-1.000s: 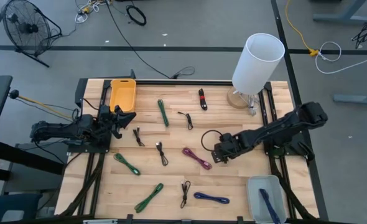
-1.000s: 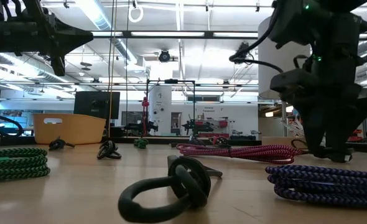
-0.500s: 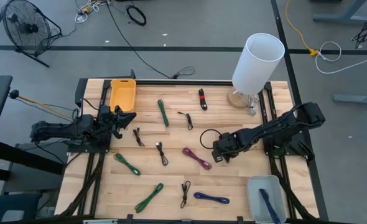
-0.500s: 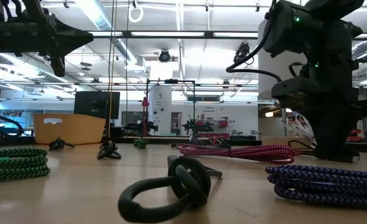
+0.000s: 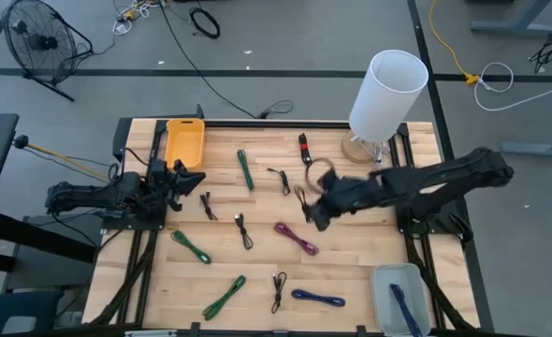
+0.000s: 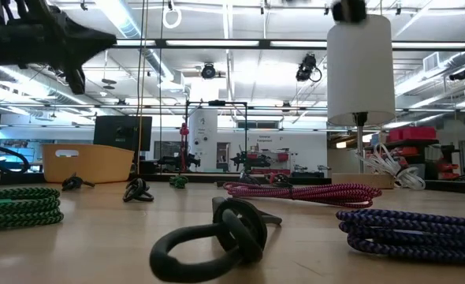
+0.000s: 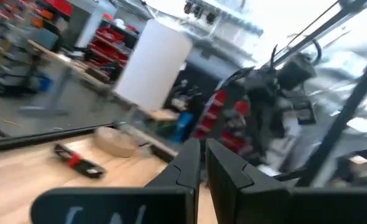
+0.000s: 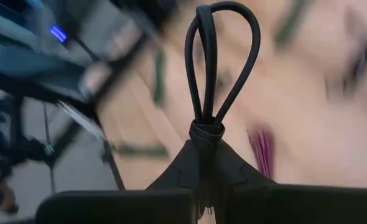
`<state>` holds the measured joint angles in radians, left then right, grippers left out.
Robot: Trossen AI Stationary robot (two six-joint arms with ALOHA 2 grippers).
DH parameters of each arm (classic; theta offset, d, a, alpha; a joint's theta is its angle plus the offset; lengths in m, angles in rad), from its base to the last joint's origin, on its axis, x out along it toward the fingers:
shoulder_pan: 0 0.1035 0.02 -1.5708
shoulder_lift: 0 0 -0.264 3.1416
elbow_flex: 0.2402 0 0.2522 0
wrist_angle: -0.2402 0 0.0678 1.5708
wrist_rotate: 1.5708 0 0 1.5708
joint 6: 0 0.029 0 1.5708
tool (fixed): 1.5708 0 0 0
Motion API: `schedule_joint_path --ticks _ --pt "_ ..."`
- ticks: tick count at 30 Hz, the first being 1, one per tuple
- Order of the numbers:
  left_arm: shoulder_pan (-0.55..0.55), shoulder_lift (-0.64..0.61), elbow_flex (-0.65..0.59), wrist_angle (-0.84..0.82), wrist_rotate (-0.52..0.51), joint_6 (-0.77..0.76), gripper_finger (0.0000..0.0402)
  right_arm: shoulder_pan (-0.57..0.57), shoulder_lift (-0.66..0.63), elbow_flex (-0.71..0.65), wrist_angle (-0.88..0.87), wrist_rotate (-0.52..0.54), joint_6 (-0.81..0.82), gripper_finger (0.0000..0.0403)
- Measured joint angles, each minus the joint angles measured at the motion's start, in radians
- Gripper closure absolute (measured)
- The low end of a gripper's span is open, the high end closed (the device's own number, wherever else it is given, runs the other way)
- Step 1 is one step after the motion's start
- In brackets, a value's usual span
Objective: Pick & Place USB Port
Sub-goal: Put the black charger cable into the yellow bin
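Right wrist view: right gripper point(image 8: 203, 155) clamped on black looped cable point(image 8: 218, 62), apparently lifted above table point(image 5: 351, 271). Left gripper point(image 5: 194, 176) together, parked beside yellow bin point(image 5: 183, 143).

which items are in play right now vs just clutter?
In play:
- right pincer, shut on the black cable, lifted off the table
- yellow bin and grey bin, possible drop spots

Lying about:
- left pincer, shut, parked by the yellow bin
- white lamp
- magenta cable
- blue cable
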<state>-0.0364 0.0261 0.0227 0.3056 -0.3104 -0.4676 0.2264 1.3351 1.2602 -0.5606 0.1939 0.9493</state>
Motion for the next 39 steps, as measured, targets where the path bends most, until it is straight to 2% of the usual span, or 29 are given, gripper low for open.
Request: schedule_joint_path --ticks 4,6,8,14,18,21,27,33,36,39 --pt "0.000 0.007 0.007 0.111 0.159 -0.065 0.0374 -0.004 0.000 0.143 0.012 0.104 -0.154 0.0394" --pt "0.000 0.038 0.046 0.104 0.220 -0.071 0.0374 -0.013 0.005 0.170 0.035 0.110 -0.191 0.0394" --pt "-0.001 0.104 0.114 0.111 0.230 -0.036 0.0374 -0.022 0.006 0.171 0.082 0.091 -0.214 0.0394" --pt "0.000 0.449 0.404 0.111 0.233 0.207 0.0374 -0.024 0.038 0.171 0.265 -0.007 -0.278 0.0396" --pt "0.001 0.705 0.601 0.107 0.286 0.239 0.0374 -0.024 0.061 0.171 0.382 -0.037 -0.329 0.0398" --pt "0.001 0.864 0.739 0.103 0.358 0.248 0.0374 -0.026 0.068 0.171 0.391 -0.036 -0.356 0.0398" --pt "0.000 1.100 0.993 0.065 0.452 0.277 0.0374 -0.029 0.067 0.171 0.386 -0.027 -0.393 0.0398" --pt "0.000 1.250 1.153 -0.042 0.465 0.283 0.0374 -0.030 0.066 0.171 0.380 -0.002 -0.411 0.0398" --pt "0.000 1.296 1.184 -0.048 0.465 0.295 0.0369 -0.029 0.066 0.171 0.370 0.001 -0.416 0.0398" --pt "0.000 1.305 1.189 -0.048 0.442 0.301 0.0347 -0.030 0.063 0.171 0.354 0.001 -0.417 0.0398"
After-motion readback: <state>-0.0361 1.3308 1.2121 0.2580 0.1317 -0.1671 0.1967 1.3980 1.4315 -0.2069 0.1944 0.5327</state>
